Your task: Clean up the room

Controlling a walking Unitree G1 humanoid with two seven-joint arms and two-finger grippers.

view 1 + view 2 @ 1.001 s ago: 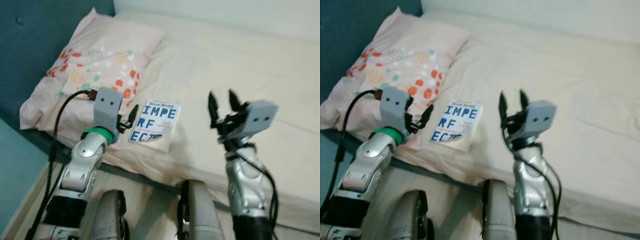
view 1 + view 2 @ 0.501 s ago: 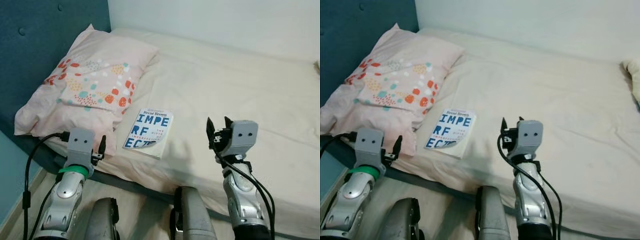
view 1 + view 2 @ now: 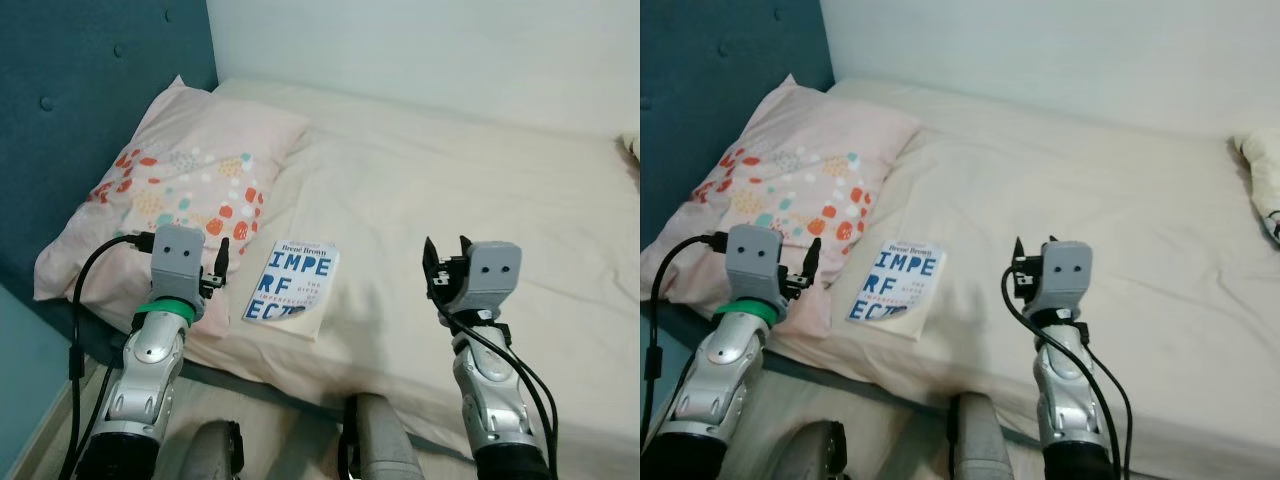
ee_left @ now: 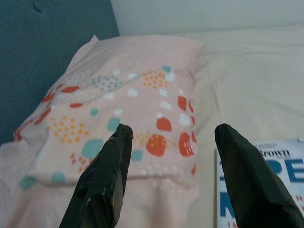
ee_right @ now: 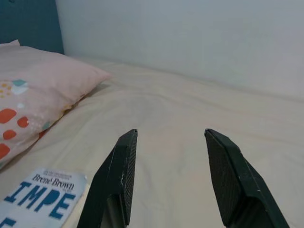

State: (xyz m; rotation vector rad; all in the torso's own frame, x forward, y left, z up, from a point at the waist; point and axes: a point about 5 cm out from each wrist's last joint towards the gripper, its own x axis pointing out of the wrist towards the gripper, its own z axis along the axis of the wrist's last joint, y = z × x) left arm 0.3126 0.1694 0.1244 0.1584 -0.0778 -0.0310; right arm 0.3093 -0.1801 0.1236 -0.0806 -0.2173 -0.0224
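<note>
White book [image 3: 293,286] on bed [image 3: 480,190] | between both jaws | jaws apart, empty

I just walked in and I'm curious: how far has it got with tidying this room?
Nothing looks done yet. The book lies on the bed beside the pillow. The left gripper and right gripper are both open and empty, raised near the bed's edge. Picking up the book seems left.
</note>
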